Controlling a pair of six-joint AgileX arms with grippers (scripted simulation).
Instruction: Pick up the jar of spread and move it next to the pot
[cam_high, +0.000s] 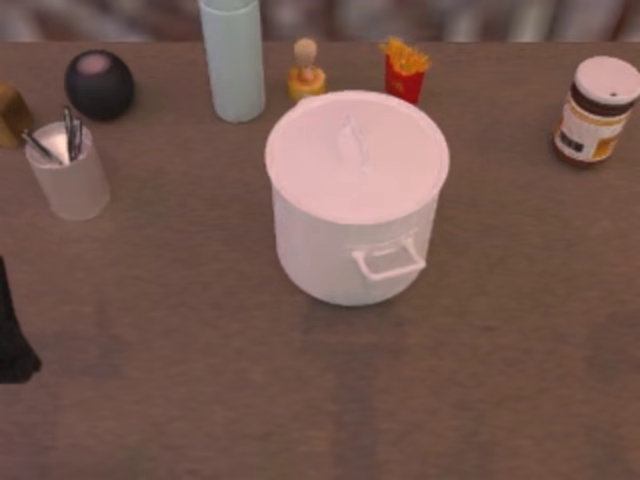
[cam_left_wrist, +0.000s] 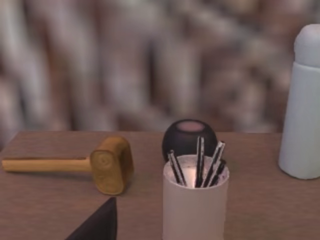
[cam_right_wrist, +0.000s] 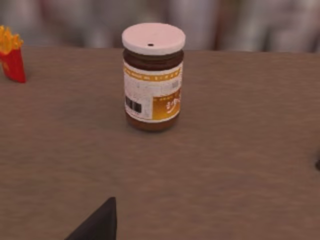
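Jar of spread (cam_right_wrist: 153, 77) is standing upright and untouched at the far right of the table (cam_high: 520, 350), well apart from the pot (cam_high: 357, 195) sitting mid-table. Nothing is holding it.

Right gripper: only a dark fingertip sliver (cam_right_wrist: 97, 223) is showing in the right wrist view, pointing toward the jar with bare table between; it isn't appearing in the top view at all. Can't tell whether it's wide or narrow.

Left gripper: same story, a dark sliver (cam_left_wrist: 99, 225) in its wrist view and a dark bit of arm at the table's left edge (cam_high: 14, 340), looking parked. Opening can't be judged either.

Moving outward: pen cup (cam_high: 67, 170), black sphere (cam_high: 99, 84) and wooden mallet (cam_left_wrist: 95, 164) are crowding the left side; pale-blue cylinder (cam_high: 233, 60), a small wooden figure (cam_high: 306, 70) and fries box (cam_high: 404, 70) are lining the back behind the pot.

Judgement: right arm is the sensible one for the pick (jar is on its side, camera already aimed at it). Open table right of the pot looks like the drop zone; the pot's loop handle (cam_high: 388, 262) is facing front-right, so keep clear of it.
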